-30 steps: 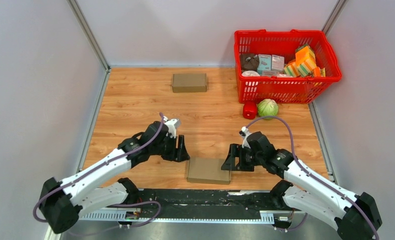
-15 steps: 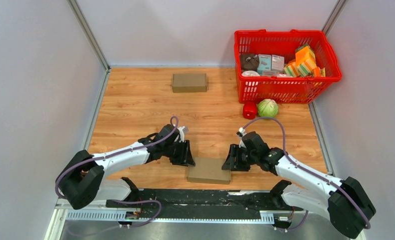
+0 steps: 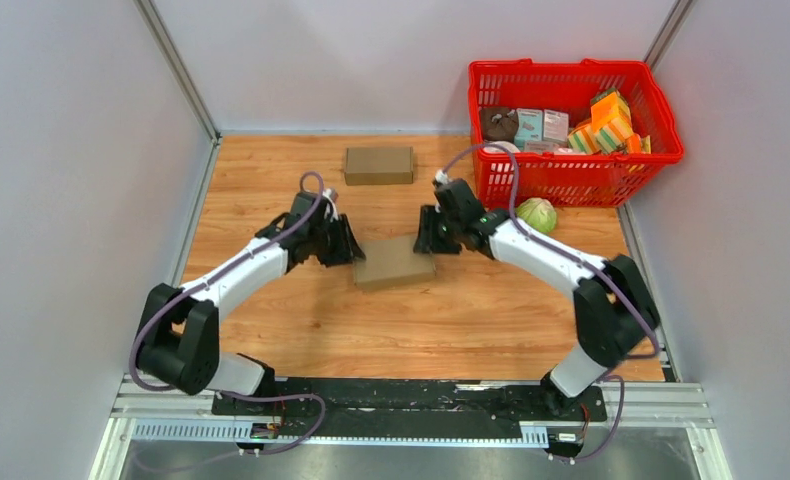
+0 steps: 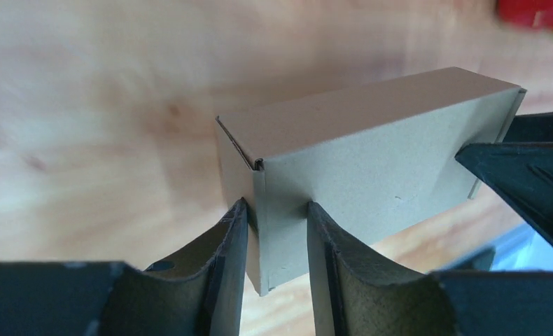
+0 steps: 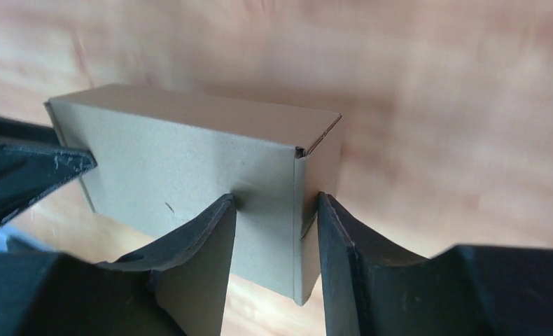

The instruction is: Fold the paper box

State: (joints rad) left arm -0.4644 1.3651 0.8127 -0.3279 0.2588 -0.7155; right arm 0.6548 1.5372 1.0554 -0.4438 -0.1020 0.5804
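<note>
Whereas a second ago the paper box was lying at the 6 o'clock edge of the bench between two wide-spread end effectors, it is now sitting near the bench's middle, having travelled toward 12 o'clock with both arms. The left end effector is clenching the box's 9 o'clock end, and the right end effector is clenching its 3 o'clock end. Both have narrowed from a wide spread to a firm pinch on the card.

In the left wrist view, the fingers are straddling the end panel just beside its corner seam. The right wrist view is showing the same hold at the opposite end. The wood grain is smearing in both wrist views, so the arms are probably moving. The box is seemingly riding just off the bench, though contact underneath is hard to judge.

For the task, this is reading as a carry, not a fold. The box is already looking like a closed cuboid, with only a slight gap showing at each end seam. The pair grip is likely bringing it toward the second box at 12 o'clock, well apart from the red basket at 2 o'clock. Thin card pinched at both ends is risking dents if either arm pulls unevenly.
</note>
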